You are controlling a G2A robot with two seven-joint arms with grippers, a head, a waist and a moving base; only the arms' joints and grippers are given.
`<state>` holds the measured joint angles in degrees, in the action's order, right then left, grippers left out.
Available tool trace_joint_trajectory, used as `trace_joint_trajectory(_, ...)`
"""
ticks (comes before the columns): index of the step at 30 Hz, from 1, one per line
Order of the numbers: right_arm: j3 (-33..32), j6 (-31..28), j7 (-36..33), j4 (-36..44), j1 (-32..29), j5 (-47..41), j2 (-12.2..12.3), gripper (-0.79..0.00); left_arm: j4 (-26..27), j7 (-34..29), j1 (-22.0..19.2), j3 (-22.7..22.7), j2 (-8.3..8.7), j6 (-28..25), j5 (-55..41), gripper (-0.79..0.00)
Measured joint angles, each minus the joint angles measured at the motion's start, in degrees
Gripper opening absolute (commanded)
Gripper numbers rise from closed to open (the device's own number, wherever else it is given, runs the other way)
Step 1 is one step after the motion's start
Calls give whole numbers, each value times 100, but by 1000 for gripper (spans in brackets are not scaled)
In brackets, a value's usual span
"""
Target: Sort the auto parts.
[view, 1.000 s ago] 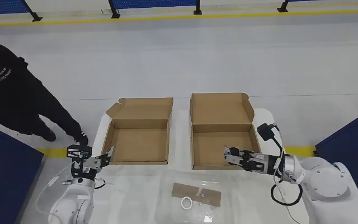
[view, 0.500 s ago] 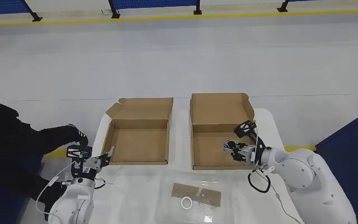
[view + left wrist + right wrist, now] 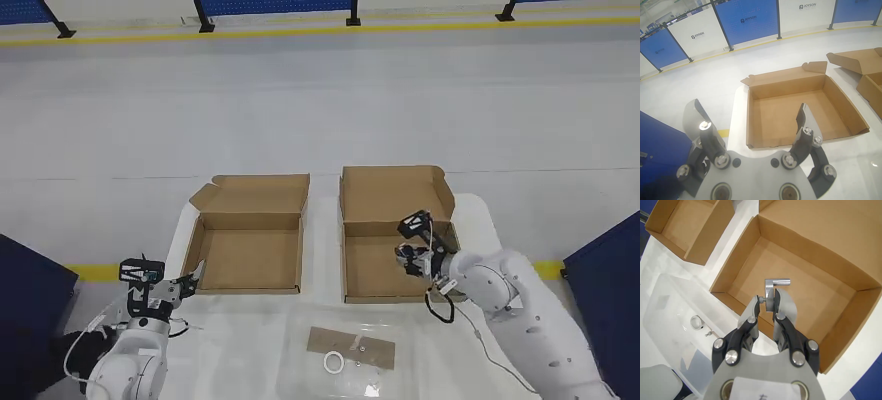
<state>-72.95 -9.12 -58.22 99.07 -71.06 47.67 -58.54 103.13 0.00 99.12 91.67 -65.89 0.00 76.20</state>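
Right claw (image 3: 767, 297) has moved deeper over the right box (image 3: 819, 260), closed on a metal part (image 3: 780, 282) (L-shaped); left claw (image 3: 750, 104) stays open.

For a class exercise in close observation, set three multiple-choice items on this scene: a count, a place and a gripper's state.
1. How many open cardboard boxes stand on the white table?
A. one
B. two
C. four

2. The L-shaped metal part in the right gripper is:
A. lying on the table
B. on the room's floor
C. held over the right cardboard box

3. The left gripper is:
A. open and empty
B. shut on a second part
C. shut on a box flap

Answers:
1 B: the top view shows the left cardboard box beside the right one.
2 C: that box's floor lies behind the gripped part.
3 A: its fingers stand wide apart, nothing between.
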Motion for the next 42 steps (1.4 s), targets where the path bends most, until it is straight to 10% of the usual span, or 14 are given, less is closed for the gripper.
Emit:
trace_joint_trajectory(18,661,1607,-325,-594,207,1770,-119,-785,0,0,0,0,0,0,0,0)
trace_joint_trajectory(42,704,2556,135,-1381,332,1865,-298,-785,0,0,0,0,0,0,0,0)
